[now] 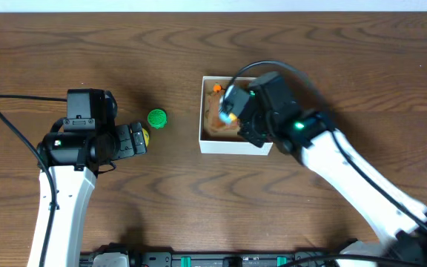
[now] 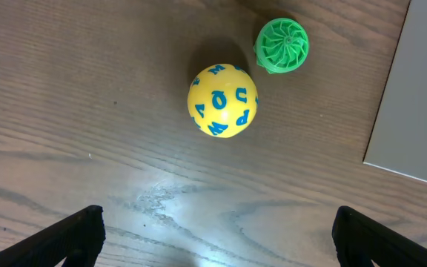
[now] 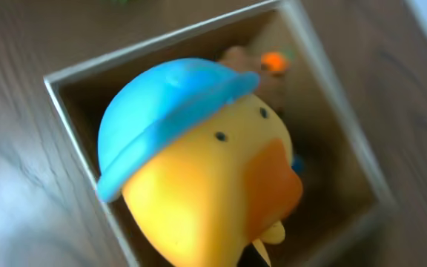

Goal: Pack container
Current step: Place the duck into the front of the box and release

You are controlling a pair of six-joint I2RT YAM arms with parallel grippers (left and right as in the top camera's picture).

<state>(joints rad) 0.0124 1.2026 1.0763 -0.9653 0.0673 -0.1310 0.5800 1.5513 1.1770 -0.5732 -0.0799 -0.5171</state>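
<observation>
Overhead: the container [image 1: 236, 145], a white box with a brown inside, sits on the wood table [image 1: 124, 52] right of centre. The right gripper [image 1: 229, 111] hangs over its right half and hides most of the inside. A blue and yellow bit shows at the gripper tip, and a small orange item [image 1: 216, 88] shows in the back left corner. The left gripper [image 1: 138, 139] lies well apart from the container, to its left, pointing toward it. A green ball [image 1: 157, 118] sits between them. A yellow ball [image 1: 146, 137] just off the left tips is mostly hidden by them.

Left wrist: fingers [image 2: 76, 236] spread wide at the bottom corners, nothing between them. The yellow ball [image 2: 223, 100] sits ahead on the table, apart from both fingers. It has blue letters: a U and a P read fairly clearly, the rest curve away. The green ball, ribbed, sits just beside it, and I cannot tell if they touch. A pale flat panel [image 2: 421, 89] is cut off at the right edge, so I cannot tell what it is.

Right wrist: a rubber duck [image 3: 206, 178] with a blue cap and an orange beak fills the view, held up over the container [image 3: 73, 78]. The fingers themselves are out of sight. Background is blurred. The orange item and a brownish lump [image 3: 236, 55] lie in the far corner, too soft to identify. No labels readable.
</observation>
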